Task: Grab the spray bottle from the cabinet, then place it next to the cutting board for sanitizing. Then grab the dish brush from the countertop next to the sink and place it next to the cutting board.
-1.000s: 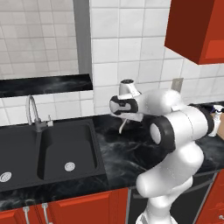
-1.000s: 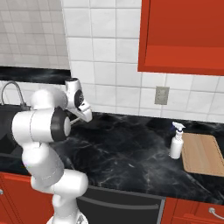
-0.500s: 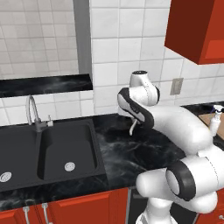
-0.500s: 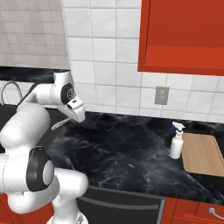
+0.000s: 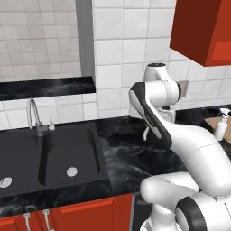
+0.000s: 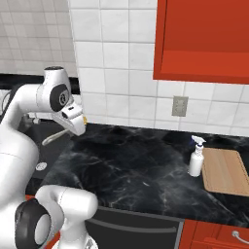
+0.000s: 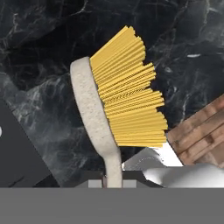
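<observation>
Brush (image 7: 114, 114): cream-white, with a slim straight handle and a wide head full of yellow-tan bristles. In the hand view it stands up from between the finger tips, with the bristles pointing to the right.
Where the brush is: up in the air over the black counter (image 6: 136, 170), held by its handle. In the right base view the handle (image 6: 54, 136) sticks out low and to the left of the hand, near the sink (image 5: 49, 153) end of the counter.
Arm: white, bent like a big hook. It rises from the base, goes up toward the tiled wall, and turns down at the wrist, so the hand hangs over the counter between the sink and the board.
Gripper (image 6: 78, 125): squeezed almost all the way closed on the thin brush handle. The finger tips sit tight on both sides of it.
Bottle (image 6: 196, 156): small and white with a bluish tip on the sprayer. It stands upright on the counter, just beside the left edge of the board.
Board (image 6: 225, 171): flat light wood with round corners. It lies at the right end of the counter, well apart from the brush.
Cabinet (image 6: 204, 39): bright red, on the wall above the bottle and board.
</observation>
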